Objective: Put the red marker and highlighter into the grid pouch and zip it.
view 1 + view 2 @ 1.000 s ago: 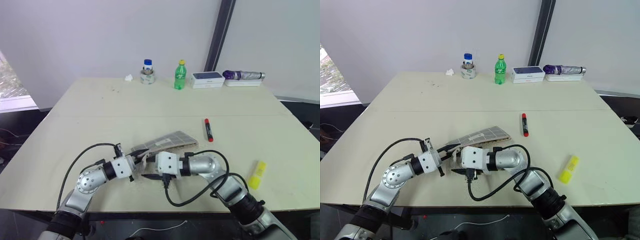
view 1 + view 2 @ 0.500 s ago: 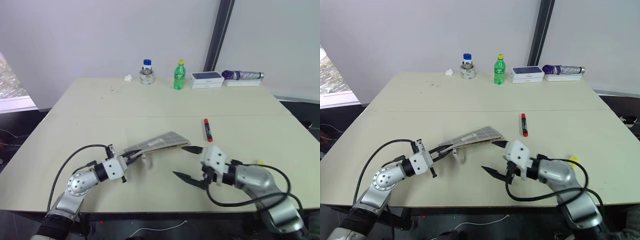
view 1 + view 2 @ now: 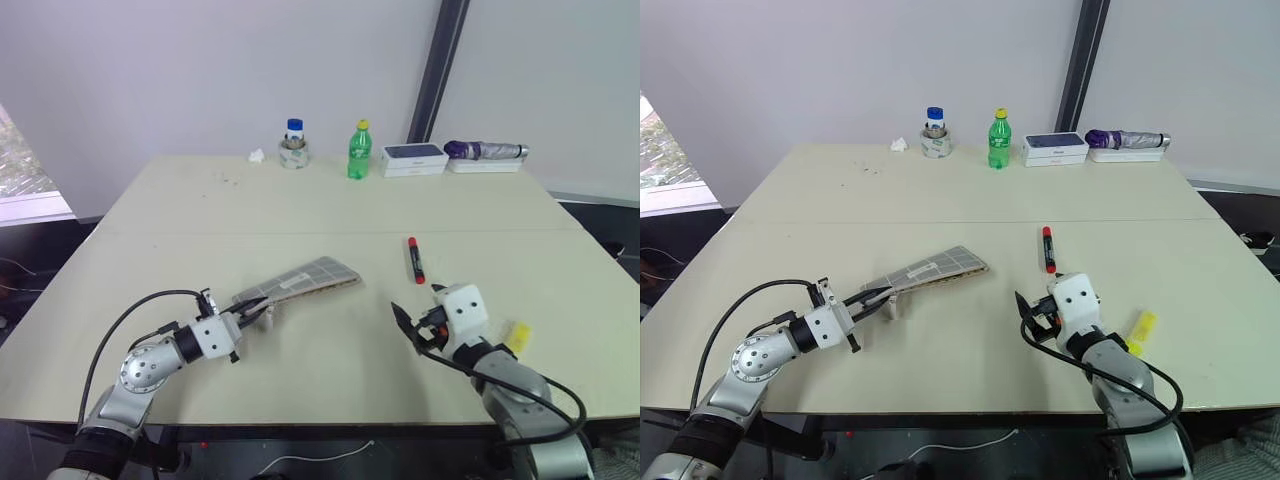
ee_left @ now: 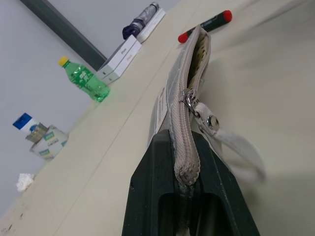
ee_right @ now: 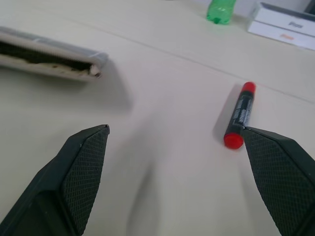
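My wide-open right gripper (image 3: 1040,313) has left the left-clamped grey grid fabric pouch (image 3: 930,270), now unzipped, for the slim red marker (image 3: 1048,248) at one o'clock.

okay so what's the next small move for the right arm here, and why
Probably ease the open right gripper forward to the red marker and straddle it. The marker lies free on the table, and the left gripper already holds the grid pouch, its zipper partly open.

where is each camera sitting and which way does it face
Left eye and right eye views: head, facing forward and down over the table; both arms show.
Left wrist view: looks along the left gripper, shut on the grid pouch.
Right wrist view: looks along the open right gripper.
Both wrist views share the red marker.
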Motion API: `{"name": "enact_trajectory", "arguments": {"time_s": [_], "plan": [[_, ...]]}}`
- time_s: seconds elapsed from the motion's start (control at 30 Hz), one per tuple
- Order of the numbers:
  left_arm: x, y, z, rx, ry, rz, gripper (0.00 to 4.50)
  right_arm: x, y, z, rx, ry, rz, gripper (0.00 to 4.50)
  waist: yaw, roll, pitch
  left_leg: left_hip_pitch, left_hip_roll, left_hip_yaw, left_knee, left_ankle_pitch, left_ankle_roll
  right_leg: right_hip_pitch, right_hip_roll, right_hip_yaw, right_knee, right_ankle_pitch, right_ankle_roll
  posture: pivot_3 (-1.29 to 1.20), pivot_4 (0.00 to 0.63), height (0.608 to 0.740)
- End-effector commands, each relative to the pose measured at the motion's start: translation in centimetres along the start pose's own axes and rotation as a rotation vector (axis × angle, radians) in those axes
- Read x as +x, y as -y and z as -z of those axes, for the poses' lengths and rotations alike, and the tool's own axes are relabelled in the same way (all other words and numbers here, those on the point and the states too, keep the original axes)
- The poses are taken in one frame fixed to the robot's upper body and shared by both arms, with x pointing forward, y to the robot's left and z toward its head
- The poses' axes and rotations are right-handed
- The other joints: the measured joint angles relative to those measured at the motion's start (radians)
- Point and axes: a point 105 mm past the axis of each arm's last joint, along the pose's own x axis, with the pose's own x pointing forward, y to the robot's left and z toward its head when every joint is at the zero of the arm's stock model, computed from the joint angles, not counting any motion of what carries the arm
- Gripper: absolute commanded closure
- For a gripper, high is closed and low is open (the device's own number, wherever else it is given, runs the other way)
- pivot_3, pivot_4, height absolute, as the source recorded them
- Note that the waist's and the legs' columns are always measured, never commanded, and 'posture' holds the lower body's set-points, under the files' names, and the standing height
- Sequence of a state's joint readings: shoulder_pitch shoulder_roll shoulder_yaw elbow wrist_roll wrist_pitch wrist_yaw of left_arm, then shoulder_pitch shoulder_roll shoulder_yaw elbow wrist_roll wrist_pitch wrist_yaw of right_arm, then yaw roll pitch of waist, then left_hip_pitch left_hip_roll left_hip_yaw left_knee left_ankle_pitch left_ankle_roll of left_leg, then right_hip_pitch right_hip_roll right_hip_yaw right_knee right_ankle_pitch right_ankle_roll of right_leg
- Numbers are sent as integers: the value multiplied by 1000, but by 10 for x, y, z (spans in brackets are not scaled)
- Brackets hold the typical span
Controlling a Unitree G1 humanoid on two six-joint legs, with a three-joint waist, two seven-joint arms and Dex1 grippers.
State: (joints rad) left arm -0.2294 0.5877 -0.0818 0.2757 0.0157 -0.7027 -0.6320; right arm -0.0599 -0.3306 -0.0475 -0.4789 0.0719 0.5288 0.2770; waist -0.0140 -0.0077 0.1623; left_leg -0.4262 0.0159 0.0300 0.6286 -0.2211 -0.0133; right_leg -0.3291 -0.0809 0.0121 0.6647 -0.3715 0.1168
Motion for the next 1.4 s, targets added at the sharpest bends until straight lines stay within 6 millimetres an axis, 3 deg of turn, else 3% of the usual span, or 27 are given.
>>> {"name": "enact_trajectory", "arguments": {"time_s": [0.03,0.3,0.6,0.7,0.87,0.9,1.0,1.1,1.27,1.4], "plan": [[3,-2,-9,22,36,-12,4500,16,19,-2,-32,-13,72,60,0,0,0,0,0,0,0,0,0,0,0,0,0,0,0,0,150,740],[11,-1,-15,29,55,-9,4500,64,52,7,103,-77,158,60,0,0,0,0,0,1,0,0,0,-1,0,0,0,0,0,0,150,740],[16,0,-23,26,65,-13,4500,94,71,22,218,-180,182,60,-1,0,0,-1,0,2,-1,0,0,-3,0,1,1,0,0,0,150,740],[14,1,-23,23,58,-13,4500,96,66,28,203,-210,152,928,-3,0,0,-2,0,2,-1,0,0,-4,0,1,1,0,0,0,150,740],[14,2,-25,21,58,-15,4500,94,69,19,133,-162,162,3494,-1,0,0,-2,0,3,-1,0,0,-4,0,2,1,0,0,0,150,740],[14,2,-25,21,58,-15,4500,93,70,14,138,-143,164,4012,-2,0,0,-2,0,3,-1,0,0,-4,0,2,1,0,0,0,150,740],[16,1,-25,19,58,-20,4500,86,68,-12,134,-13,122,4074,-2,1,0,-2,0,3,-2,0,0,-5,0,2,1,0,0,0,150,740],[16,1,-23,19,59,-17,4500,70,42,-38,61,147,-74,4074,-1,1,0,-3,0,3,-2,0,0,-6,0,2,1,0,0,0,150,740],[16,3,-21,36,62,6,4500,13,-9,-33,-110,216,-472,4074,6,0,0,-4,0,3,-1,0,1,-5,0,2,0,0,0,0,150,740],[18,2,-19,36,67,9,4500,-20,-11,-31,-151,217,-550,4074,1,0,1,-3,0,2,0,0,1,-4,0,1,0,0,0,0,150,740]]}}
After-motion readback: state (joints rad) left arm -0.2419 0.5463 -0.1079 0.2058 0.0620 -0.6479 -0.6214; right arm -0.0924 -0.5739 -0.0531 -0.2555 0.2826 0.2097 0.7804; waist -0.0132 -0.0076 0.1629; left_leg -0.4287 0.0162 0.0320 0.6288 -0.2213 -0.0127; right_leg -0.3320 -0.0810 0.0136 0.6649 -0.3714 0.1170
